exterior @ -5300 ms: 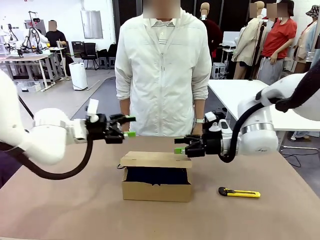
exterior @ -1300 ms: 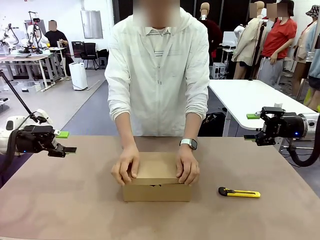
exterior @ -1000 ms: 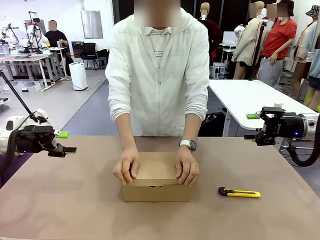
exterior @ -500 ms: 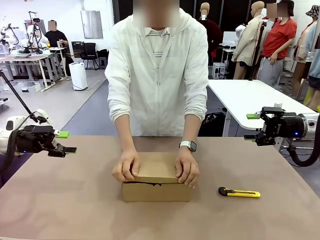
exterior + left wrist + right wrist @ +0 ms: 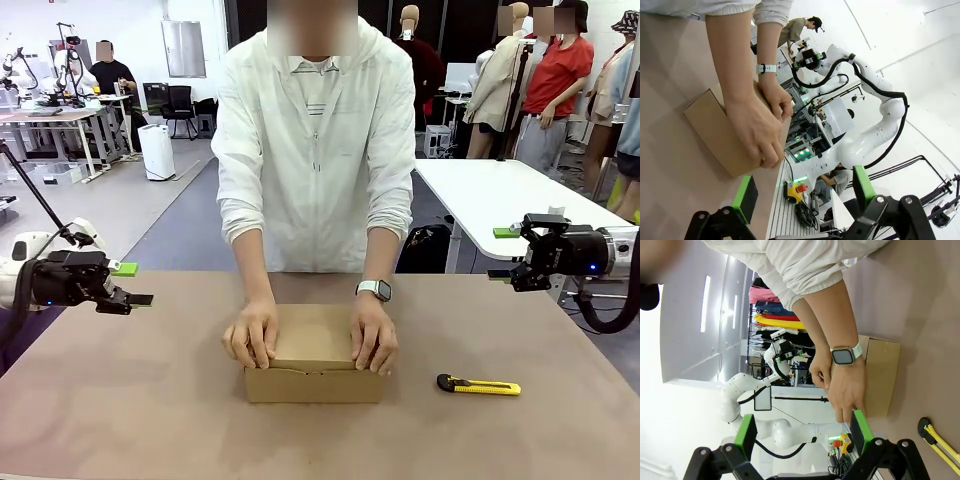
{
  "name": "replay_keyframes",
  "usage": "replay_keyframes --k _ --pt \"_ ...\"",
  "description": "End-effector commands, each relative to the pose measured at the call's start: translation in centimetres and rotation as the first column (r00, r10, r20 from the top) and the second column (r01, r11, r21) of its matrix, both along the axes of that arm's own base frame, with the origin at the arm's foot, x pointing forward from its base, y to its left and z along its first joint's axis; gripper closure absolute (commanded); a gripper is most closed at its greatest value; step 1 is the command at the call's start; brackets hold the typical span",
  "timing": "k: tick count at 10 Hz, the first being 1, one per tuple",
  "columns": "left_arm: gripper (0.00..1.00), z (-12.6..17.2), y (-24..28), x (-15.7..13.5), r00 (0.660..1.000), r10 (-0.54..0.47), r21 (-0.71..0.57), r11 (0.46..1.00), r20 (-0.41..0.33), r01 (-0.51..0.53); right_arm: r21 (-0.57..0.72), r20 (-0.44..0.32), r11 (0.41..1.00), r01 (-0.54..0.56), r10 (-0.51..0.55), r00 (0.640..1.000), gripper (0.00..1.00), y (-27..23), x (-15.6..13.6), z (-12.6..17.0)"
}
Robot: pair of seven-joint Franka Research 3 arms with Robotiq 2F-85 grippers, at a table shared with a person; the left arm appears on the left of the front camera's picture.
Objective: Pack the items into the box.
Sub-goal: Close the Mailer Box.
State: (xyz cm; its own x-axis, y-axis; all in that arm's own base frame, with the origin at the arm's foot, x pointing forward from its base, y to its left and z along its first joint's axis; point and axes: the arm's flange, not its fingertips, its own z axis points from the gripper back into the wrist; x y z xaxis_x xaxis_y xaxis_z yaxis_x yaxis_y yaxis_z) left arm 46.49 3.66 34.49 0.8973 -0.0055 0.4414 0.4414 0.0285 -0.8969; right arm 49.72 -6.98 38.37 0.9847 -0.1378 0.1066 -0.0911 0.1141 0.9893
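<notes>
Small brown corrugated cardboard box (image 5: pixel 314 368): rests at the middle of the brown bench (image 5: pixel 140 400), hinged flap lid lowered over the top, a thin dark seam visible under the lid's front edge. Also seen in the left wrist view (image 5: pixel 710 127) and the right wrist view (image 5: pixel 883 375). Contents hidden by the lid; the pouch and bar cannot be made out.

Person in a white zip jacket (image 5: pixel 316 140): stands at the far side of the bench, both hands on the lid with bent fingers. One hand (image 5: pixel 252 332) covers the lid's left corner in the front view, fingers curled over the edge; the other hand (image 5: pixel 373 335), with a wristwatch (image 5: pixel 374 290) on a pale strap, covers the right corner.

Yellow-and-black utility knife (image 5: pixel 479 385): lies flat on the bench to the box's right, apart from it, untouched. Its end appears in the right wrist view (image 5: pixel 939 442).

Left end effector (image 5: pixel 130 285): over the bench's left edge, well apart from the box, green-padded fingers spread wide, nothing between them; same in the left wrist view (image 5: pixel 805 192).

Right end effector (image 5: pixel 505 253): beyond the bench's right edge, well apart from box and knife, fingers spread wide, holding nothing; same in the right wrist view (image 5: pixel 802 432).
</notes>
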Motion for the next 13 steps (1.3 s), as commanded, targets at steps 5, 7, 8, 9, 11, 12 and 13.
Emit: replay_keyframes --k 5,7,8,9,11,12,13 --pt "0.00 0.19 -0.11 0.02 1.000 0.000 -0.018 1.000 0.020 0.001 0.000 0.008 1.000 -0.012 0.012 1.000 0.00 0.06 -0.09 0.44" --pt "0.00 0.19 -0.11 0.02 1.000 0.000 -0.018 1.000 0.020 0.001 0.000 0.008 1.000 -0.012 0.012 1.000 0.00 0.06 -0.09 0.44" --pt "0.00 0.19 -0.11 0.02 1.000 0.000 -0.018 1.000 0.020 0.001 0.000 0.008 1.000 -0.012 0.012 1.000 0.00 0.06 -0.09 0.44" --pt "0.00 0.19 -0.11 0.02 1.000 0.000 -0.018 1.000 0.020 0.001 0.000 0.008 1.000 -0.012 0.012 1.000 0.00 0.06 -0.09 0.44" --pt "0.00 0.19 -0.11 0.02 1.000 0.000 -0.018 1.000 0.020 0.001 0.000 0.008 1.000 -0.012 0.012 1.000 0.00 0.06 -0.09 0.44" --pt "0.00 0.19 -0.11 0.02 1.000 0.000 -0.018 1.000 0.020 0.001 0.000 0.008 1.000 -0.012 0.012 1.000 0.00 0.06 -0.09 0.44" --pt "0.00 0.19 -0.11 0.02 1.000 0.000 -0.018 1.000 0.020 0.001 0.000 0.008 1.000 -0.012 0.012 1.000 0.00 0.06 -0.09 0.44"
